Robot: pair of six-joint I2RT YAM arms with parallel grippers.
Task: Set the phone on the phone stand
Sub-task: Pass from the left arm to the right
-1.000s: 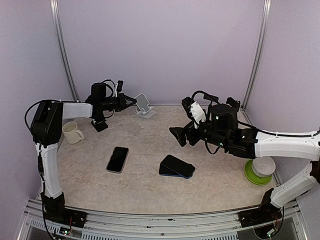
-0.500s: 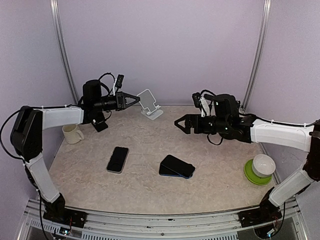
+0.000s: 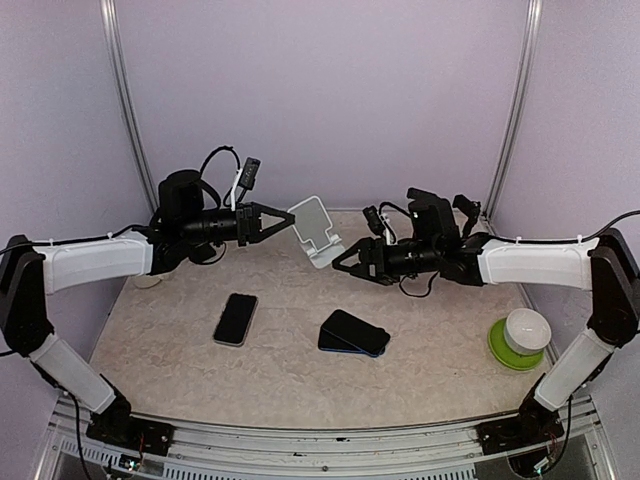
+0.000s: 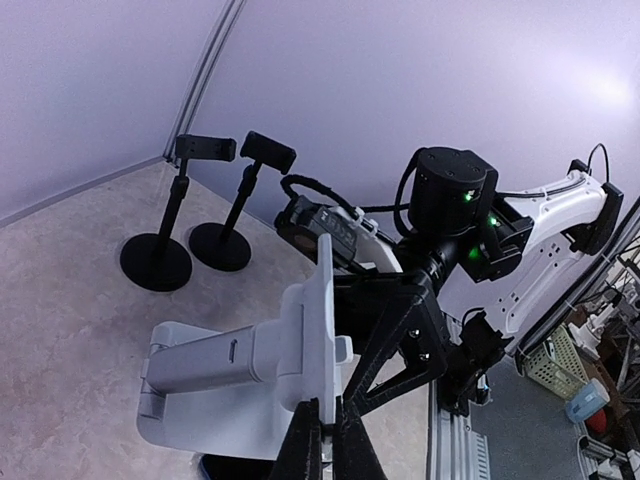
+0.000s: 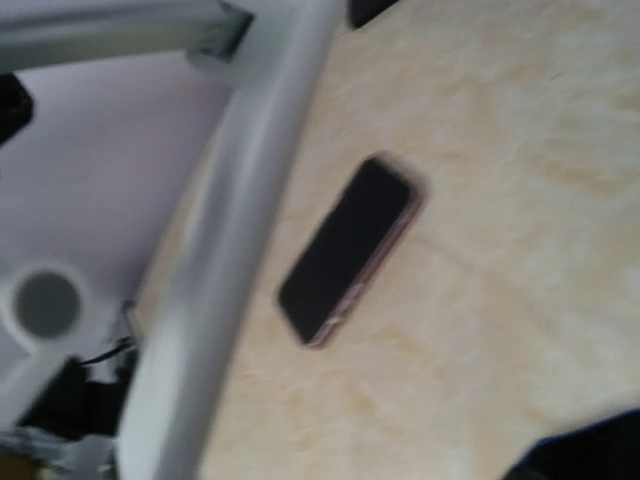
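Left hand grips the phone stand aloft (phone lies flat below).

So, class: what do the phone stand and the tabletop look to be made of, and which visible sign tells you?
Phone stand: probably moulded plastic, white, matte, with rounded edges.
Tabletop: beige, speckled like stone, dull sheen; could be laminate.

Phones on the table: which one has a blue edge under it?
The right-hand phone, dark and angled, with blue showing beneath its near edge. The left-hand phone lies directly on the table.
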